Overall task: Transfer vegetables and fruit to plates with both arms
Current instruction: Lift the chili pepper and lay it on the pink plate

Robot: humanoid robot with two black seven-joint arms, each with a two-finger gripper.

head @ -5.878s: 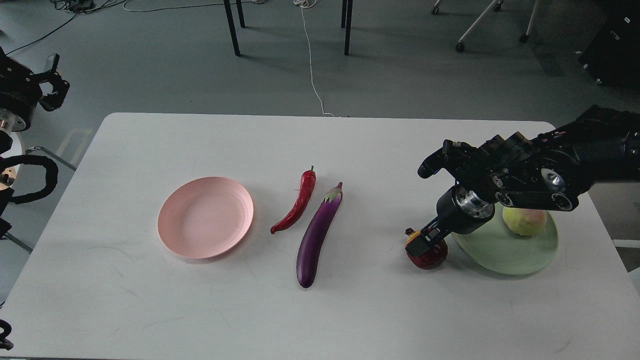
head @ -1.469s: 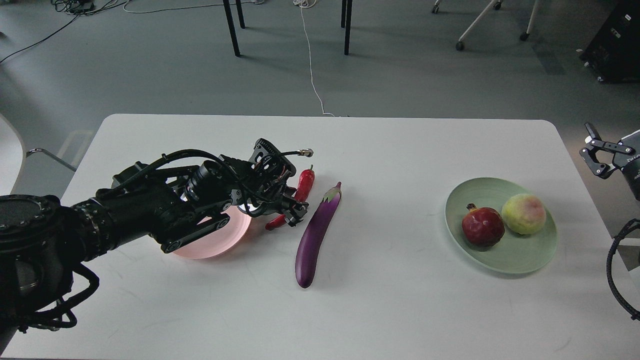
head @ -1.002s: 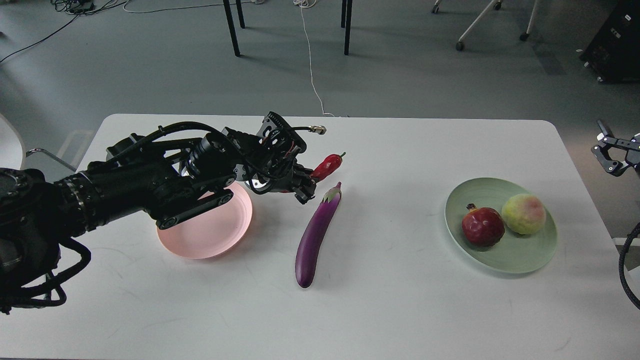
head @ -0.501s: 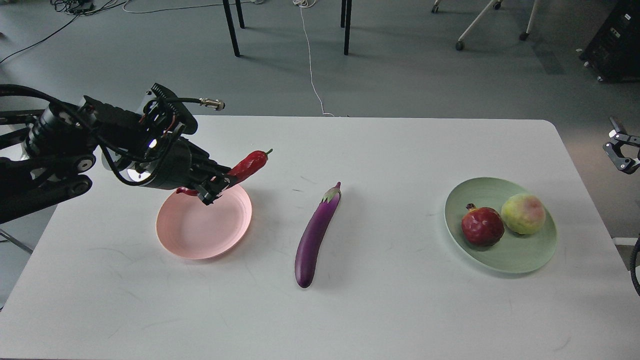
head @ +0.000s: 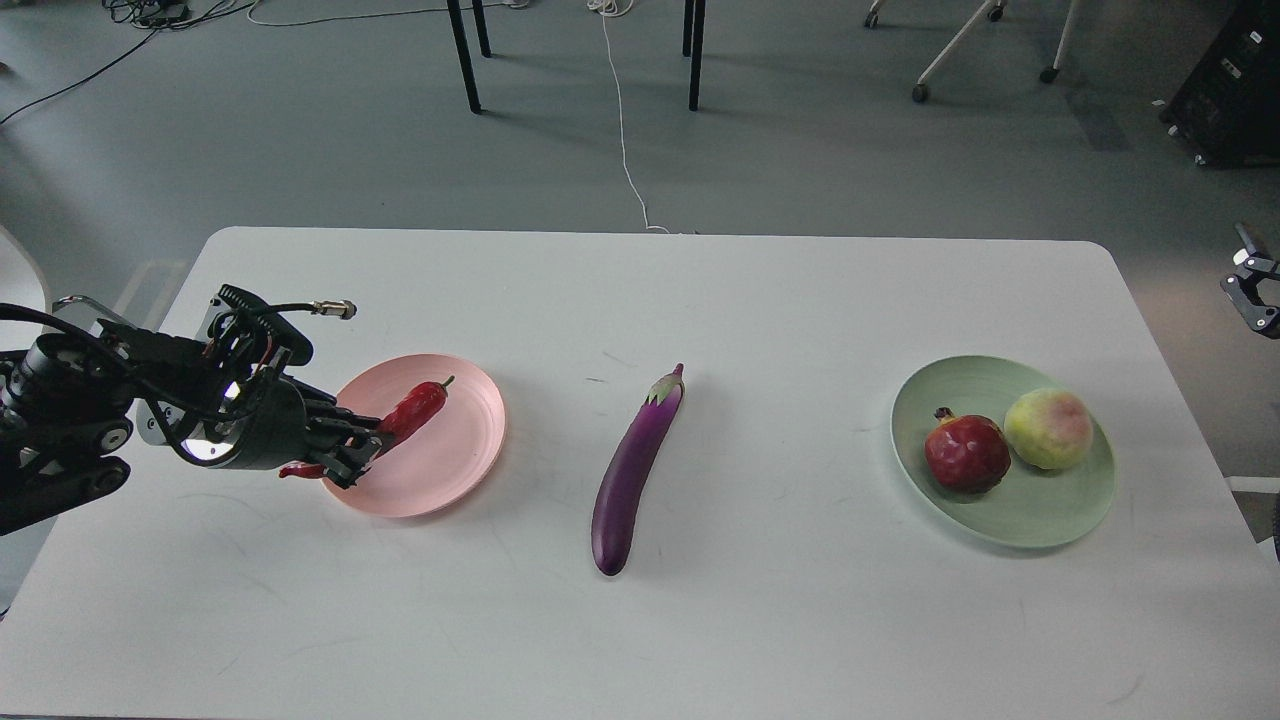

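Your left gripper (head: 352, 458) pinches the chili pepper (head: 410, 412) near its middle — long axis slanting up-right over the pink plate (head: 455, 460), so release straight down.

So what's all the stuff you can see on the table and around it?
chili pepper: 1, red, over the pink plate, held.
eggplant: 1, purple, middle of the table.
pomegranate: 1, dark red, on the green plate.
round fruit: 1, yellow-green with pink, on the green plate.
pink plate: 1, left.
green plate: 1, right.
table: 1, white.
left gripper: 1, black, shut on the chili pepper.
right gripper: 1, black, right edge, off the table.
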